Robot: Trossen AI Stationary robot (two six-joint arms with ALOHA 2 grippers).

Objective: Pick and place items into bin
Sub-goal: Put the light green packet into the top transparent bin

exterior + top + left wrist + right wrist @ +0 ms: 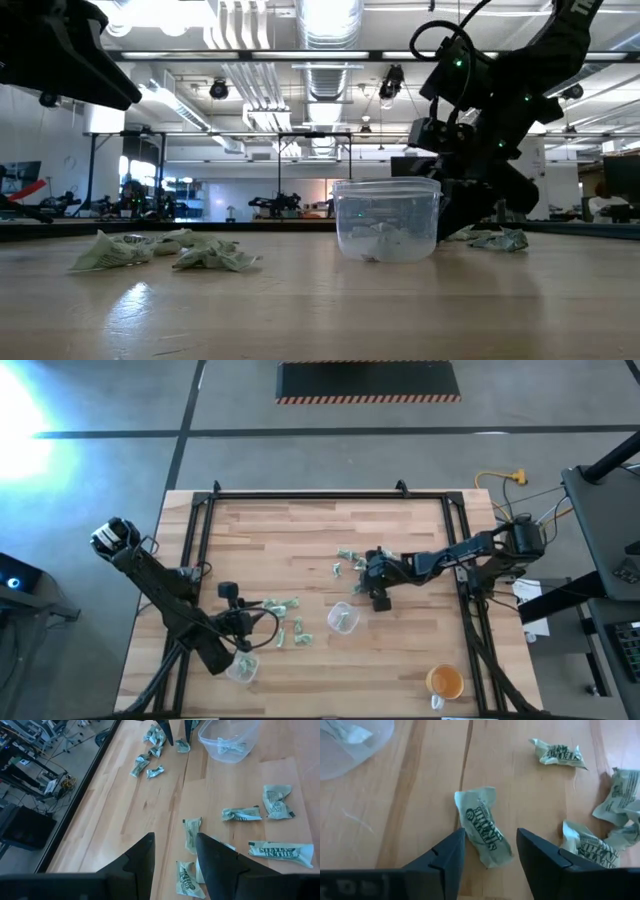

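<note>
The right claw sits low over the pale wooden tabletop, near its middle, fingers spread wide with a crumpled green-and-white wrapper lying between the tips, not yet gripped as far as I can tell. More wrappers lie scattered just beside it. A small clear plastic cup stands close by, holding what looks like 1 or 2 wrappers already. The left claw hovers above a second scatter of wrappers toward the near-left part of the tabletop, its fingers apart and holding nothing. Another clear cup rests near the left arm, and an orange-filled cup stands at the near-right corner.
</note>
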